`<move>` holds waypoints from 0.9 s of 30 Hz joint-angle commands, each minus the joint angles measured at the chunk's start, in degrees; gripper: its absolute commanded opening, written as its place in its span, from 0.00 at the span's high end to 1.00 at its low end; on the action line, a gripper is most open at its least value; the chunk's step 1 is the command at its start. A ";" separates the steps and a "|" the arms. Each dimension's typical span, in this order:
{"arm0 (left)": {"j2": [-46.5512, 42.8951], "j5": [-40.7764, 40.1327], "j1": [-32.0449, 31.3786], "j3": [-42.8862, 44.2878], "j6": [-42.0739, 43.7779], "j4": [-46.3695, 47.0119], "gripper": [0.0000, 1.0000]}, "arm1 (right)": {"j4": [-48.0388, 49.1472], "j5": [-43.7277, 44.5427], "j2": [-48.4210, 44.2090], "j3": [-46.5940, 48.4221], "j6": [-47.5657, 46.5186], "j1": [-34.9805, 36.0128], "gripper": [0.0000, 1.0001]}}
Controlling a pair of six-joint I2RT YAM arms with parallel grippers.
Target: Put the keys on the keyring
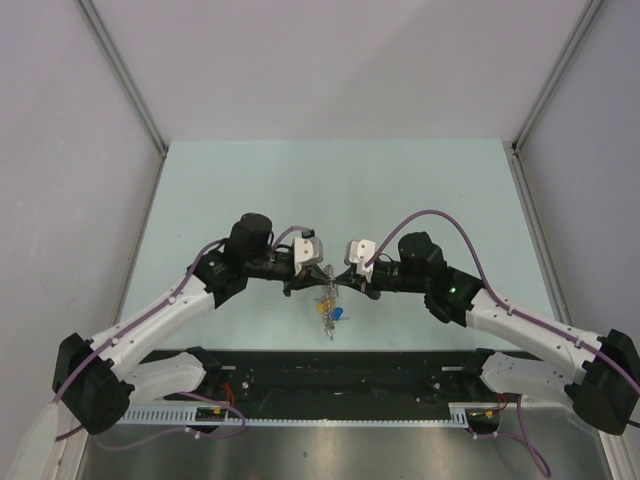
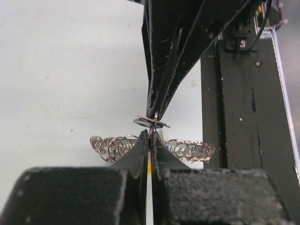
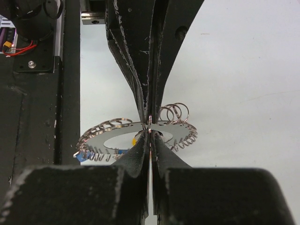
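Note:
The keyring (image 3: 101, 136) is a flat grey disc with a round hole and small wire loops along its edge, held in the air between both grippers. It shows edge-on in the left wrist view (image 2: 117, 147) and small in the top view (image 1: 329, 293). My left gripper (image 2: 150, 134) (image 1: 318, 277) and my right gripper (image 3: 149, 134) (image 1: 345, 281) are both shut, tip to tip, on a thin wire loop at the ring. A blue key head (image 3: 83, 156) and a yellow one (image 3: 134, 140) hang under the ring. They also show in the top view (image 1: 331, 313).
The black base rail (image 1: 330, 375) with cables runs along the near edge, just below the hanging keys. The pale green table (image 1: 330, 190) stretches behind the grippers, with grey walls on both sides.

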 commanded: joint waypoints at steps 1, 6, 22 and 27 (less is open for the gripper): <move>-4.16 -1.42 0.91 -2.26 -6.70 6.41 1.00 | 1.18 2.04 -2.02 -0.12 -0.24 -0.33 1.00; -5.22 -3.80 1.08 -4.02 -10.38 10.80 1.00 | 1.27 1.42 -1.85 -0.30 -0.68 -0.15 1.00; -6.62 -8.11 3.98 -5.86 -24.79 17.55 1.00 | 1.18 1.51 -1.76 -0.47 -3.23 1.70 1.00; -8.55 -9.15 3.72 -11.22 -35.07 31.26 1.00 | 3.02 1.34 -0.71 -0.47 -2.70 2.75 1.00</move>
